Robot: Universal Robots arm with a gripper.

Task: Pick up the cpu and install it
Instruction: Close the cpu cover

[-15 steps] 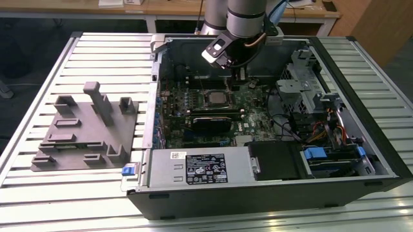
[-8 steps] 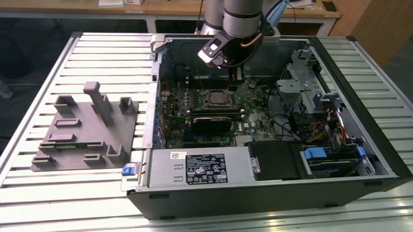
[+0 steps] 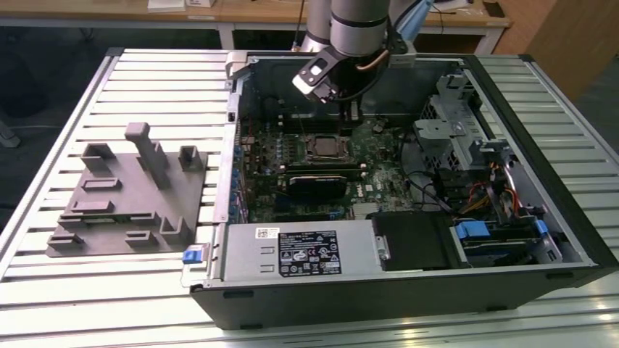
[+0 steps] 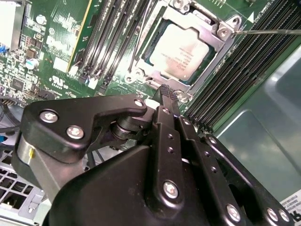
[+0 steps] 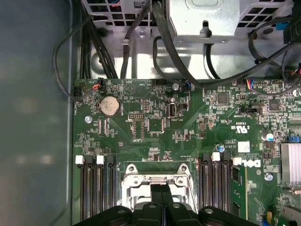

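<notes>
Inside the open computer case (image 3: 387,293), which lies on its side on a slatted metal table (image 3: 97,304), the arm reaches down over the green motherboard (image 3: 382,181). The cpu (image 4: 181,52) lies flat in the square metal-framed socket (image 4: 214,35), pale silvery top upward, with the frame running round its edges and a thin metal rod (image 4: 268,32) reaching out from one socket corner. The gripper (image 4: 164,89) holds nothing. In both wrist views its two black fingers are pressed together with only a thin seam between them (image 5: 161,188), and the tips are poised at the socket's edge, just beside the chip. Whether they touch the frame or the board cannot be told. In the exterior view the gripper (image 3: 354,110) hangs over the board a little beyond the socket (image 3: 326,147). Rows of black memory slots (image 4: 113,33) flank the socket on both sides, and in the first wrist view a round coin battery (image 5: 109,106) sits on the board well apart from it. A boxy metal power supply (image 3: 300,250) fills the case's near edge. At the exterior view's left, outside the case, a grey plastic fixture (image 3: 126,196) with upright posts rests on the table — well apart from the gripper.
</notes>
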